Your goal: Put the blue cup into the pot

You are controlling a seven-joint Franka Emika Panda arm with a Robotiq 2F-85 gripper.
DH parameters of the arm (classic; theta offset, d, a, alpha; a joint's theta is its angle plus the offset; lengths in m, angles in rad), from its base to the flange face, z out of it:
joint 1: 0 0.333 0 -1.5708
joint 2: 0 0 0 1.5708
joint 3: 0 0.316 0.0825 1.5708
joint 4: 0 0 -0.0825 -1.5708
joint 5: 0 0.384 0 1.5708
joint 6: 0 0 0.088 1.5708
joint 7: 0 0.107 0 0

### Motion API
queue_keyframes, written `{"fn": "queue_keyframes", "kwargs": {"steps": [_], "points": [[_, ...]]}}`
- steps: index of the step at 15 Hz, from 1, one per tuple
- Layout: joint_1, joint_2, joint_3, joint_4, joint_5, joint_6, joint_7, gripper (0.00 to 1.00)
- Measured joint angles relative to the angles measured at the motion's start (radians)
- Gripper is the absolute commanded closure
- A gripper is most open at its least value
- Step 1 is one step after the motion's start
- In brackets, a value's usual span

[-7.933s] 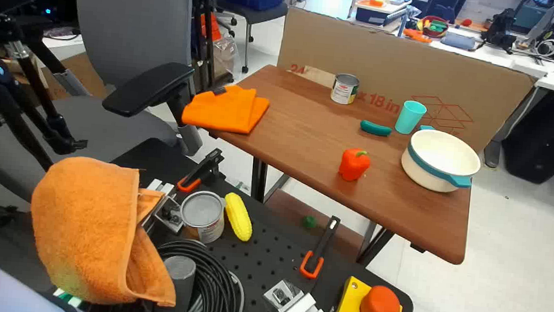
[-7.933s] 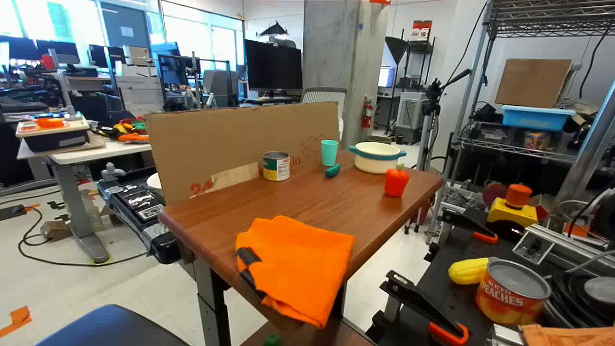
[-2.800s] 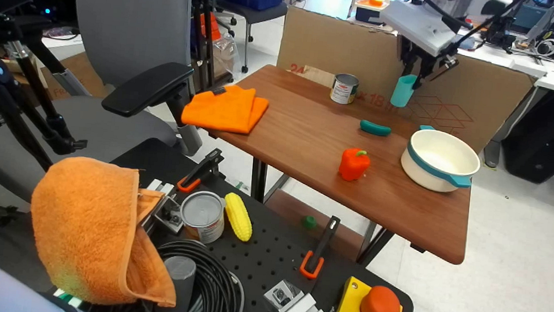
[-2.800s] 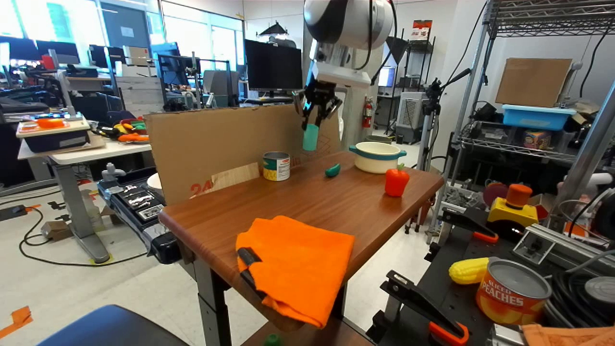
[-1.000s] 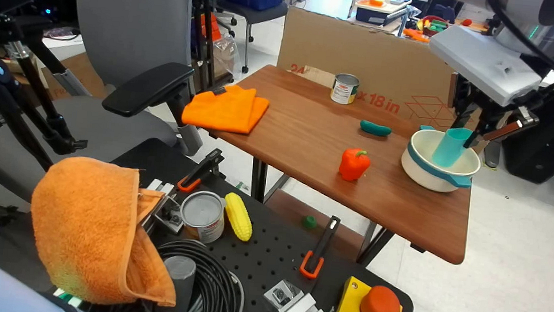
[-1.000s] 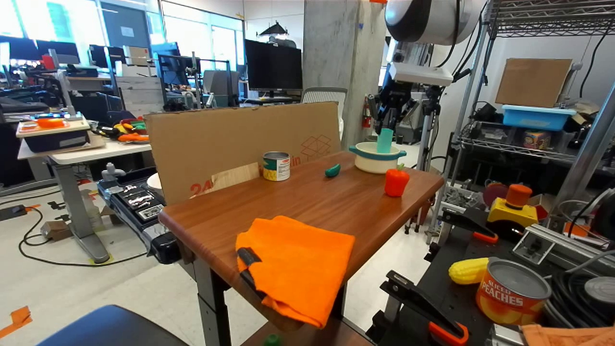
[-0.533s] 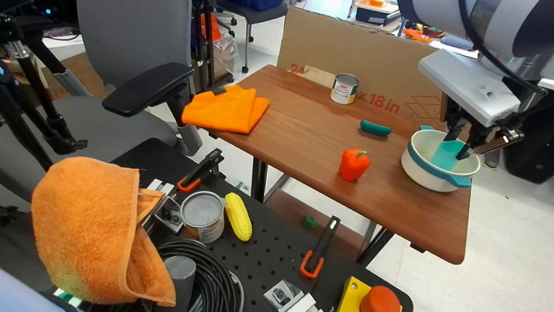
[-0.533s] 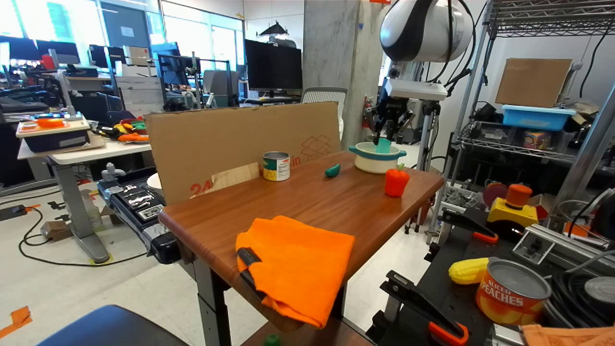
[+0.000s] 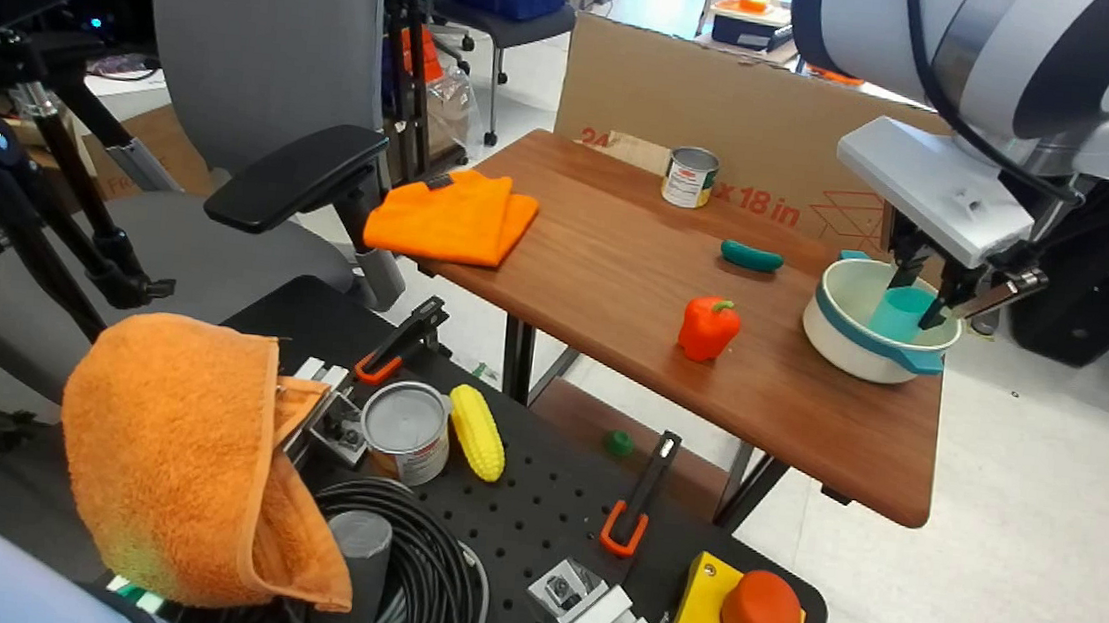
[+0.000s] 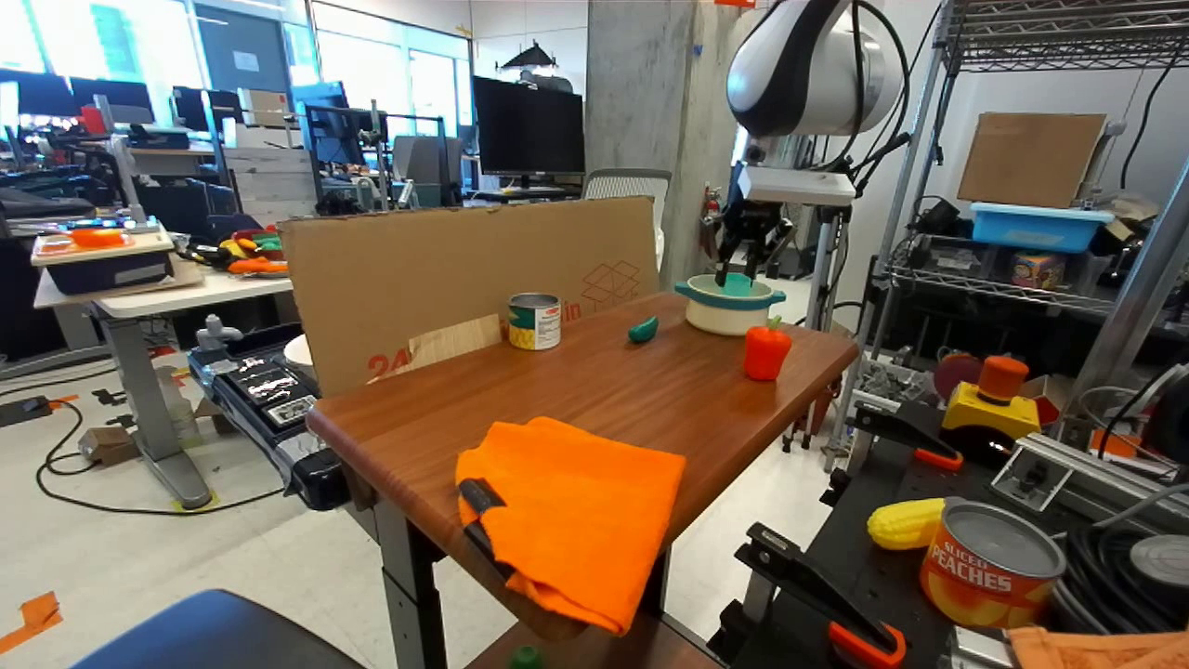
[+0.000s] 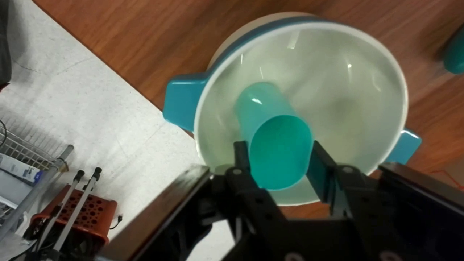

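Inside the cream-white pot (image 9: 838,338) stands the blue cup (image 11: 281,156), its mouth facing up toward the wrist camera. Only its upper rim shows above the pot's edge in an exterior view (image 10: 738,286). My gripper (image 11: 278,145) reaches down into the pot with a finger on each side of the cup's rim. Both dark fingers (image 11: 322,161) lie against the rim without a visible gap, and the mouth looks pressed slightly oval. The cup is off the pot's middle, toward one teal handle (image 11: 185,101). Whether its base touches the pot's floor I cannot tell.
On the wooden table a red pepper (image 9: 710,328) is in front of the pot, and a green cucumber (image 9: 751,256) lies beside it. Farther along are a can (image 9: 691,177) and an orange cloth (image 9: 452,217). A cardboard sheet (image 10: 483,269) stands along the table's edge.
The cup was first on the table, then carried in my gripper over to the pot. During the last second it came down inside the pot, and the arm lowered with it.
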Motion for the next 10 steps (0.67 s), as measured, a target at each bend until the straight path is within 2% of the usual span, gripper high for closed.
{"fn": "queue_keyframes", "kwargs": {"steps": [3, 4, 7, 10], "points": [[0.01, 0.001, 0.001, 0.005, 0.0, 0.0, 0.0, 0.04], [0.014, -0.006, 0.006, 0.006, 0.0, 0.0, -0.002, 0.01], [0.023, -0.074, 0.043, -0.006, 0.001, -0.002, -0.018, 0.0], [0.04, -0.223, 0.079, -0.056, 0.008, -0.017, -0.021, 0.0]]}}
